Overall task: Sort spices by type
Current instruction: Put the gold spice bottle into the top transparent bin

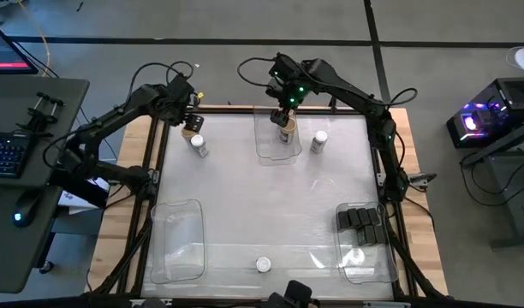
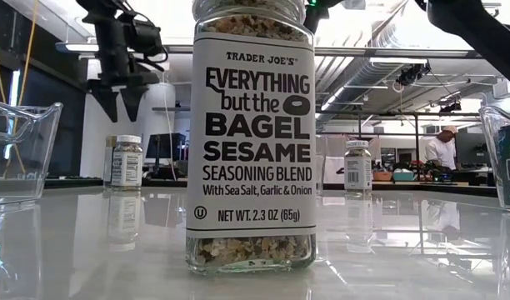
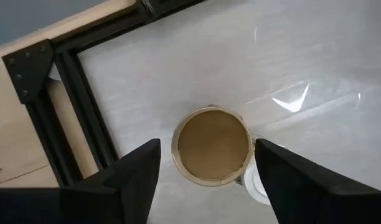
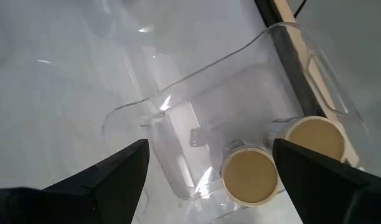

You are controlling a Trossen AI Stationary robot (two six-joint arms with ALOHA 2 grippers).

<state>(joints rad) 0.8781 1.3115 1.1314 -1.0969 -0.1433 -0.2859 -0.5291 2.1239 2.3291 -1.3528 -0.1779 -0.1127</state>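
- I see my left gripper (image 3: 206, 171) at the table's (image 1: 245, 197) far left corner, fingers spread apart over a tan-lidded jar (image 3: 211, 146), not touching it.
- A white-lidded jar (image 1: 198, 145) stands just beside it.
- My right gripper (image 4: 209, 171) hangs with fingers wide over the far-edge bin (image 4: 290, 56), which holds two tan-lidded jars (image 4: 249, 176).
- Black boxes (image 1: 361, 222) sit in the far part of the near right bin (image 1: 365, 272).
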